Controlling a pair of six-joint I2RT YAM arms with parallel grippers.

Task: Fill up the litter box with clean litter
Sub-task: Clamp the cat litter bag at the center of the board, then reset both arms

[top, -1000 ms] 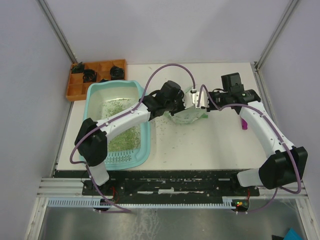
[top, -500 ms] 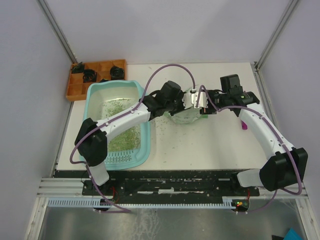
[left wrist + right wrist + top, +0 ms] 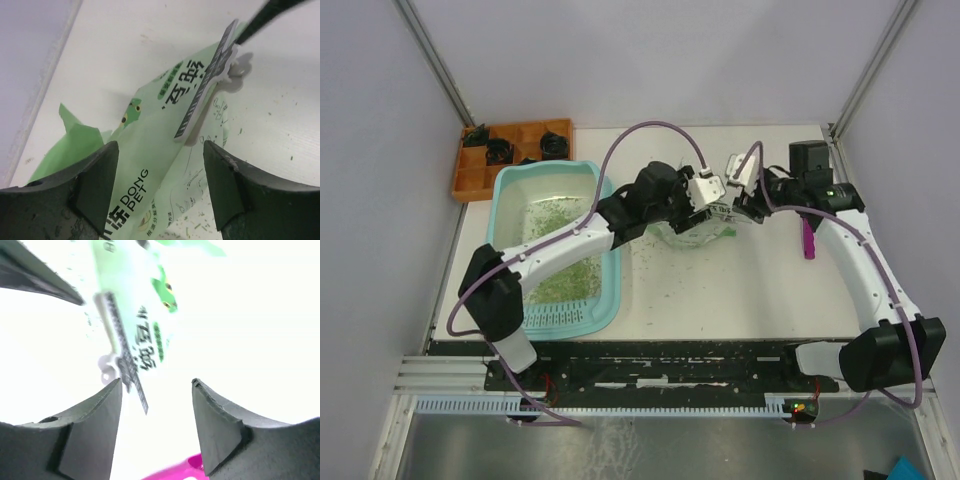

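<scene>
White worktop (image 3: 740, 290) under pale walls. At left, litter box (image 3: 560, 318), long axis front to back, litter (image 3: 548, 215) thin across its floor. Near its right side, bag (image 3: 685, 232) with clip (image 3: 205, 90), between both arms. Nearer, left gripper (image 3: 160, 147) spread wide over bag, grasping nothing; right gripper (image 3: 156, 382) likewise released, empty.

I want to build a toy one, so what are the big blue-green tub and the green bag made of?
The litter box looks like hard moulded plastic. It is one smooth teal piece with rounded corners and a slotted ledge. The bag seems to be thin plastic film, or maybe coated paper. It creases and folds softly and has printing on it.
</scene>
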